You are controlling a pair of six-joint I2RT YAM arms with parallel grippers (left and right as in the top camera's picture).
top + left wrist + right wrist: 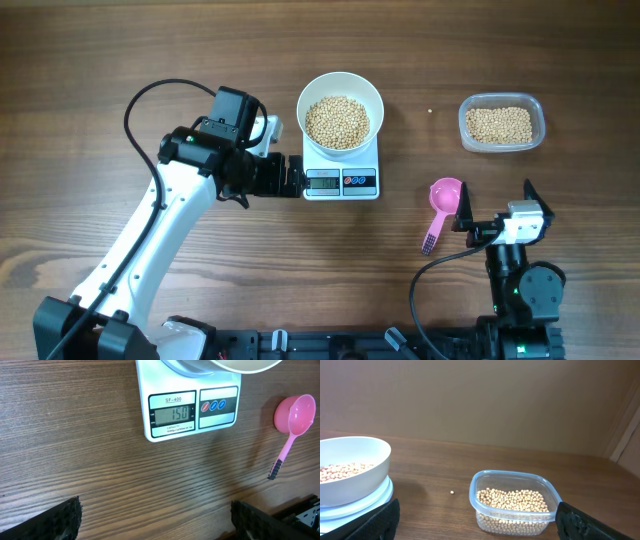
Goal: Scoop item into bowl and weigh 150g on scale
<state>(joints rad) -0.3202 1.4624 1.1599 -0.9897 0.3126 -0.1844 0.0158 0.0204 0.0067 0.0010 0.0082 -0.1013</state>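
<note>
Black ribbed fingers (60,517) of the left end effector (155,517) frame the bottom corners of the left wrist view, spread wide with nothing between them but bare wooden surface (75,435). Ahead of them stands the scale (192,410), apart from the fingertips, its display reading 150. The bowl (340,115) sits on the scale's platform, filled with a mound of beans (337,121). From overhead, the left end effector (290,177) points at the scale's left front corner and is close beside it.

The right end effector (497,205) also stands fully open and empty, low on the right side of the surface. In its wrist view the clear tub (515,505), more than half full of beans, lies straight ahead between the fingers and a little beyond them. The bowl is off to the left, and one stray bean (452,492) lies on the wood between bowl and tub. A pink scoop (445,195) lies just beside this end effector's left finger, cup up, handle toward the near edge.

Open wood stretches between scale and tub and across the far left corner of the surface. The tub sits near the far right corner.
</note>
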